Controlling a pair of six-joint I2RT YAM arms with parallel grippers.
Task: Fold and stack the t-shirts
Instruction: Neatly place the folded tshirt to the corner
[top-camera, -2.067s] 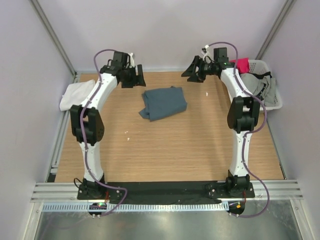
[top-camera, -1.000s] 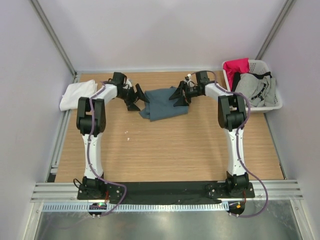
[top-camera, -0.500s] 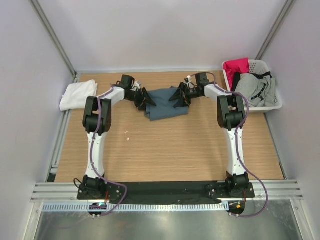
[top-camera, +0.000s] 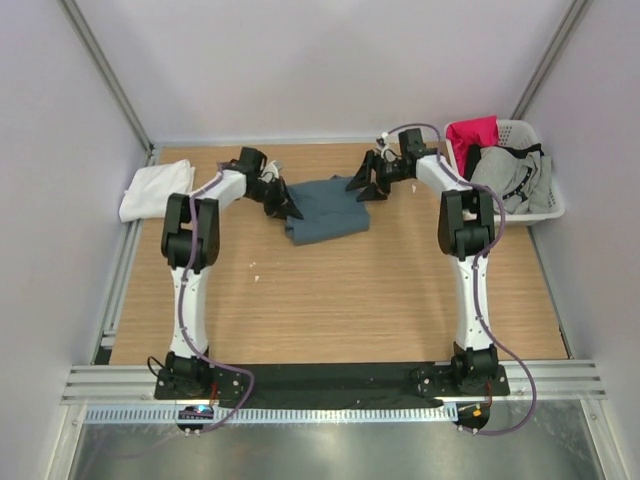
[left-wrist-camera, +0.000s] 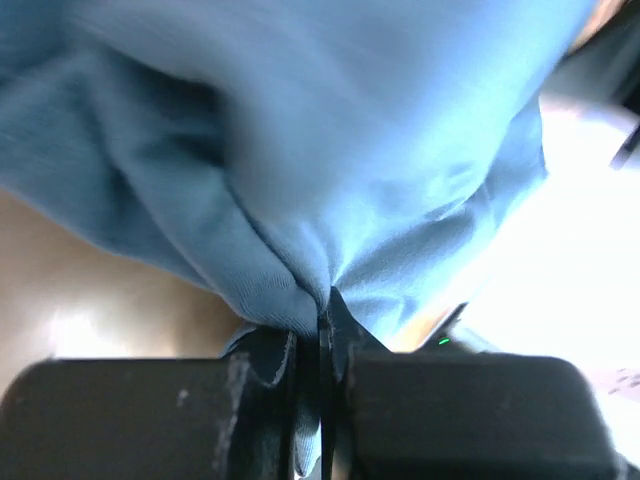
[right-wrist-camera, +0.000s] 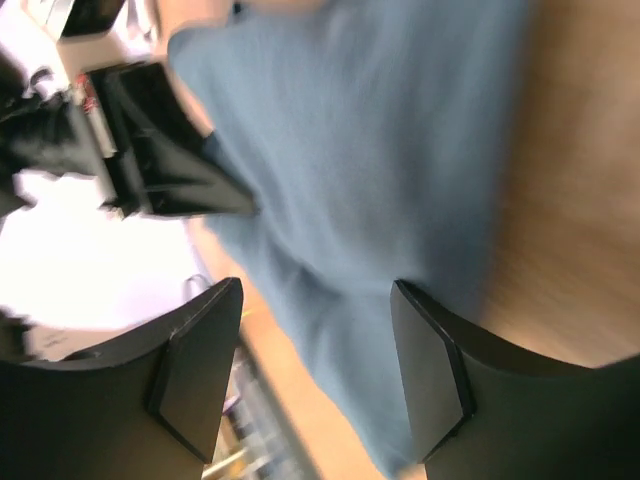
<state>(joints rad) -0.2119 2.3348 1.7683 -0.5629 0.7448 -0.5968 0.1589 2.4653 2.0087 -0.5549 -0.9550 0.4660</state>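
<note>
- Pale walls (top-camera: 330, 70) close in a wooden desk (top-camera: 330, 300), seen from above.
- Upper centre of that frame, the blue tee (top-camera: 330, 212) lies in a rough rectangle on the desk between my two grippers.
- My left gripper (top-camera: 284, 206) is at the tee's left edge. The left wrist view shows its jaws pinched tight on a gathered fold of the blue cloth, which fans out above them.
- My right gripper (top-camera: 367, 188) is at the tee's upper right corner with its jaws wide. In the right wrist view its fingers (right-wrist-camera: 200, 370) spread over blue cloth and grip nothing. That view is blurred, so I cannot tell whether they touch it.
- The white tee (top-camera: 155, 190) lies at the desk's left edge, well apart from the blue one.
- At upper right, a basket (top-camera: 553, 212) holds red and grey clothes.
</note>
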